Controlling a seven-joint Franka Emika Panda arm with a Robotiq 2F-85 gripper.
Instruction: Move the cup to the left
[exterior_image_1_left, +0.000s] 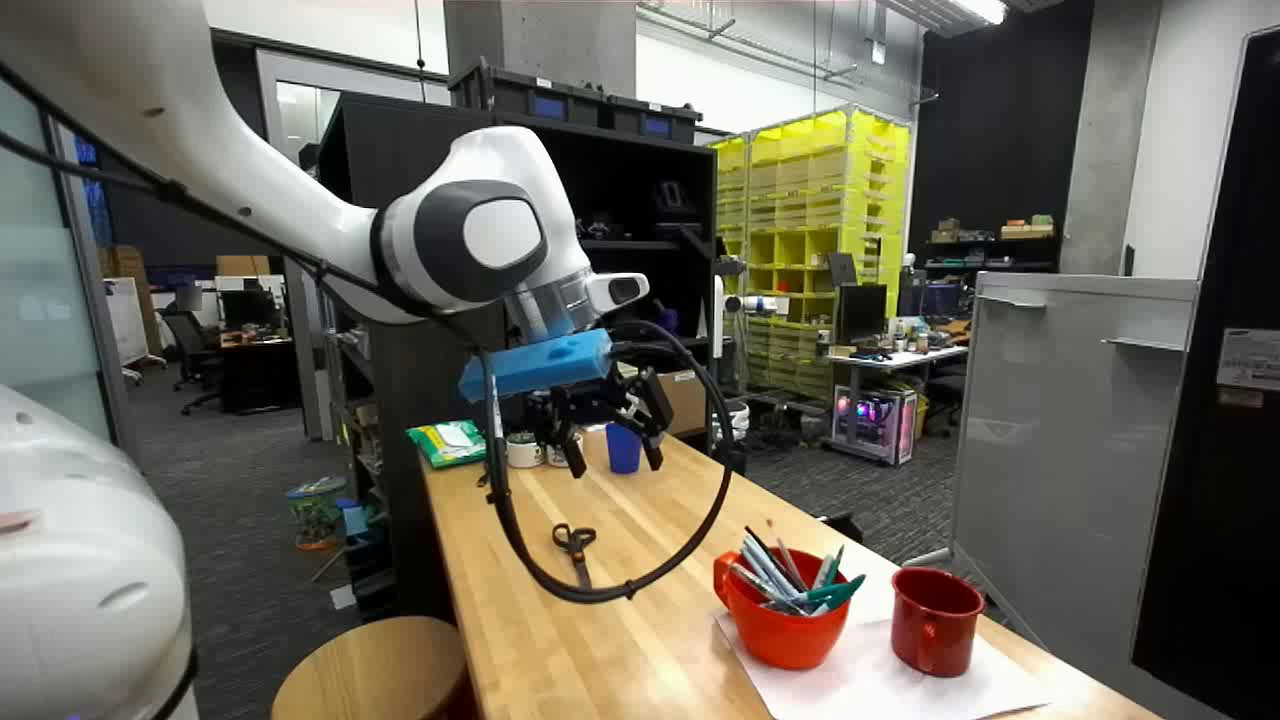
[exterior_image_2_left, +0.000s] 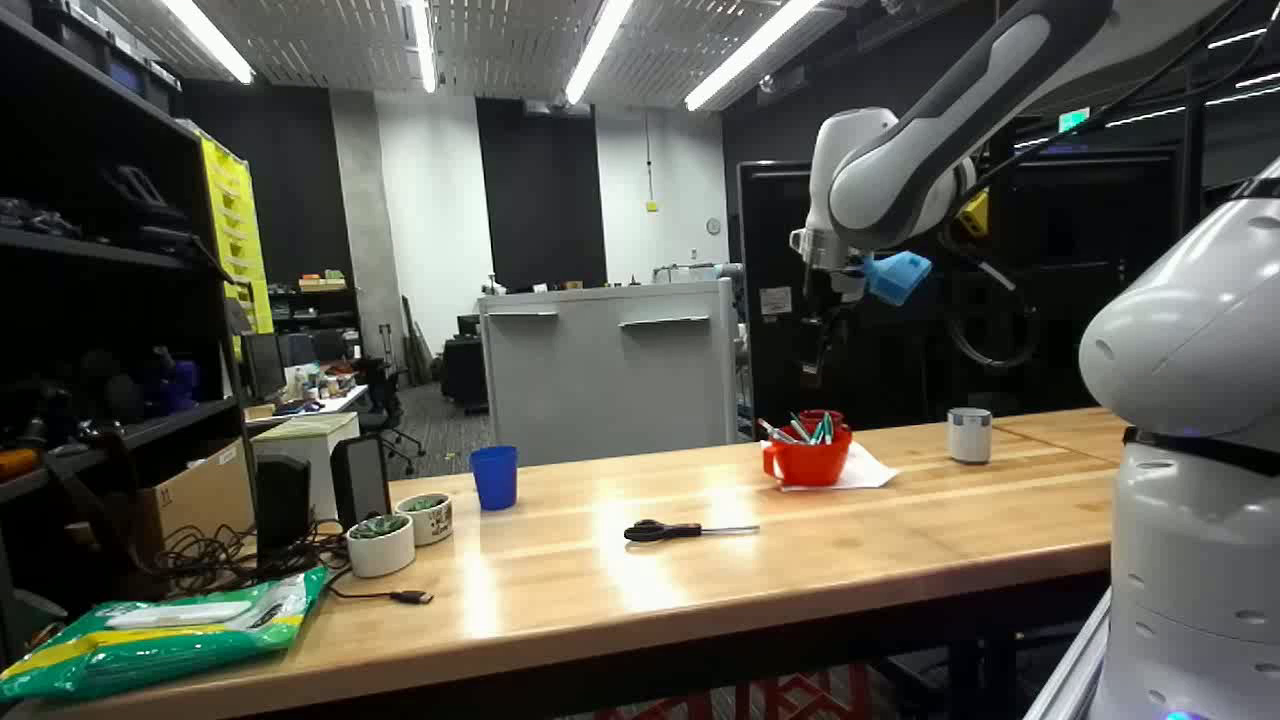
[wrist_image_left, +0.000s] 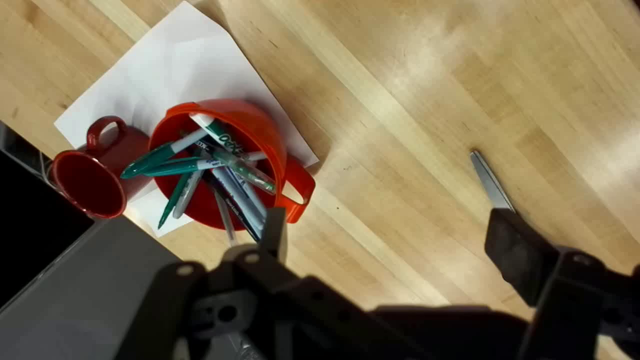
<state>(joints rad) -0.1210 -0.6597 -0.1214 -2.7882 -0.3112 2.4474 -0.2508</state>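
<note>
The cup (exterior_image_2_left: 969, 437), small and whitish with a greyish-blue band near its top, stands upright on the table in an exterior view, between the red bowl and the robot base. It is out of view in the wrist view and in an exterior view. My gripper (wrist_image_left: 395, 245) is open and empty, its fingers wide apart, with bare wood between them in the wrist view. It hangs well above the table in both exterior views (exterior_image_1_left: 616, 458) (exterior_image_2_left: 812, 372), apart from the cup and to its left in an exterior view.
A red bowl (wrist_image_left: 270, 135) of markers and a dark red cup (wrist_image_left: 137, 145) stand on white paper (wrist_image_left: 175, 65). Scissors (exterior_image_2_left: 690, 530) lie mid-table. A blue cup (exterior_image_2_left: 495, 478), two plant pots (exterior_image_2_left: 381, 548) (exterior_image_2_left: 428, 522) and a green packet (exterior_image_2_left: 190, 640) are at the far end.
</note>
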